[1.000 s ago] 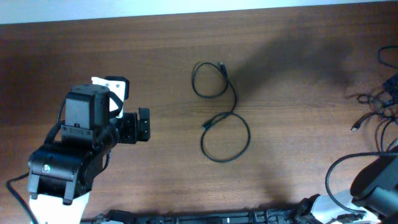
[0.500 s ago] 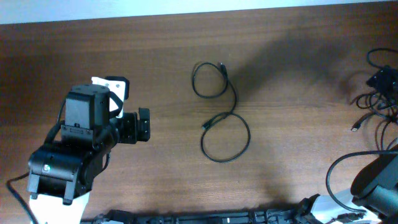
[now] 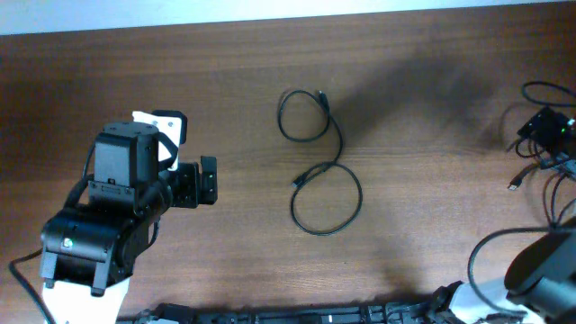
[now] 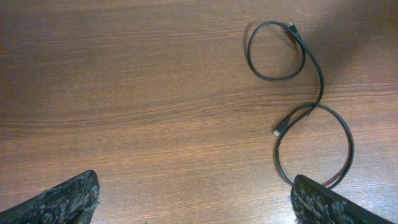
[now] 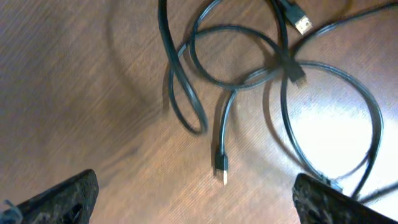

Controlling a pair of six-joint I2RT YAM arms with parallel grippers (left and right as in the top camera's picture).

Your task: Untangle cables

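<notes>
L gripper point(image 4: 199, 208) wide open, empty | R gripper point(image 5: 196, 205) wide open, empty, above tangled cables point(image 5: 283, 59) | looped cable point(image 4: 323, 84) apart at ctr

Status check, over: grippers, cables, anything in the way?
Left gripper open, empty. Right gripper open above cable tangle, gripping nothing. One separate cable lies in a figure-eight at centre. No obstruction seen.

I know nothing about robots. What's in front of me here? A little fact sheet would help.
Surface: wooden table
Middle: looped cable, one black cord in two loops, alone
Right edge: tangled cables, several black cords overlapping
Left gripper: open, empty, short of the loops
Right gripper: open, empty, above the tangle
</notes>
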